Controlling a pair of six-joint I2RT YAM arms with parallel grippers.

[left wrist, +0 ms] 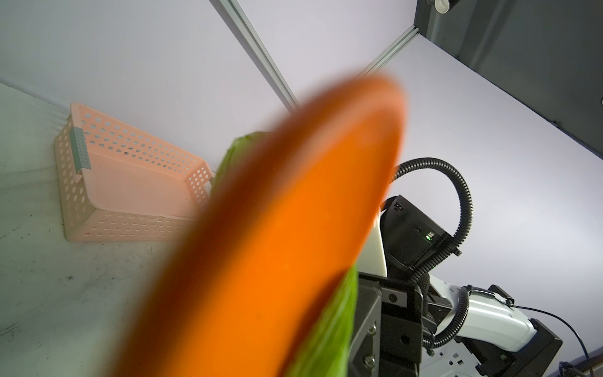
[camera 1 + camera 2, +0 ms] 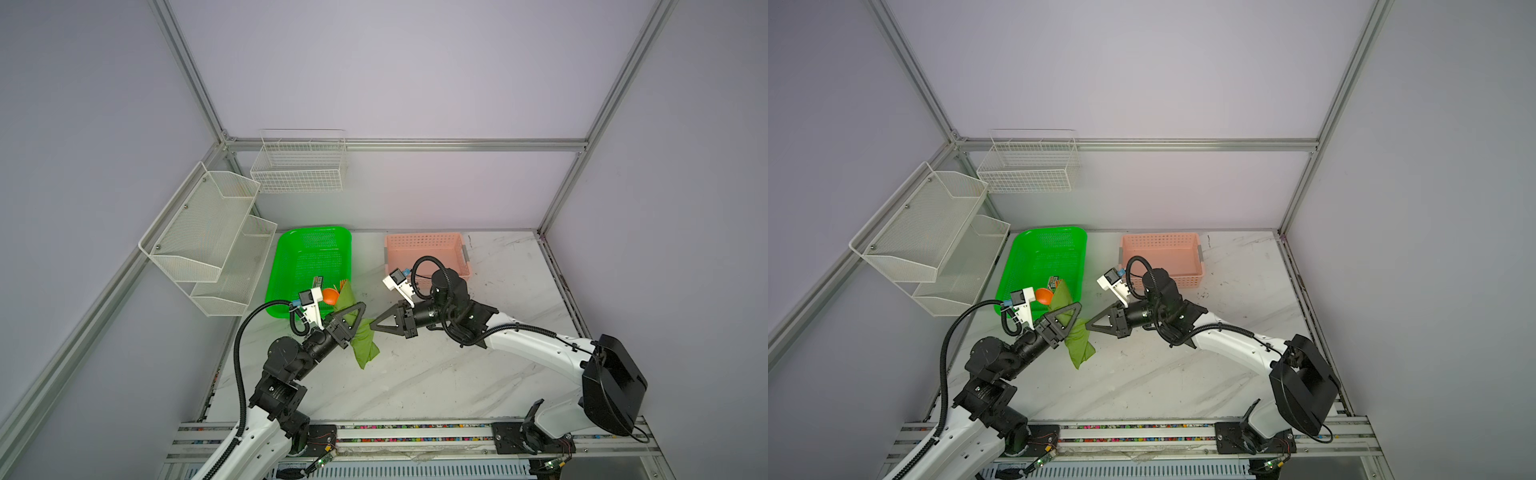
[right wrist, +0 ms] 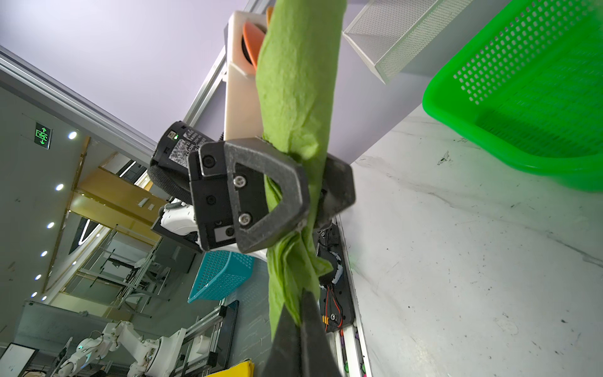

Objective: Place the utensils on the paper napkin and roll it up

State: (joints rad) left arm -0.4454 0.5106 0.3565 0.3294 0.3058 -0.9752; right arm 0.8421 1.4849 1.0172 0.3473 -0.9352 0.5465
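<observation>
Late rolling step, I'd judge: the left gripper [image 2: 358,314] is clamped round the middle of the paper napkin [image 2: 364,347], a rolled bundle up off the table [image 2: 436,374], with the utensils [image 2: 331,296] poking out its top end. The right gripper [image 2: 372,326] has its jaws together, tips at the bundle's lower part, but I can't tell if they pinch a fold. The next move calls for tightening the loose tail without cutlery slipping out.

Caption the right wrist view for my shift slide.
Rolled paper napkin clamped by left tool, orange spoon poking out; right tool pinches its loose end.
</observation>
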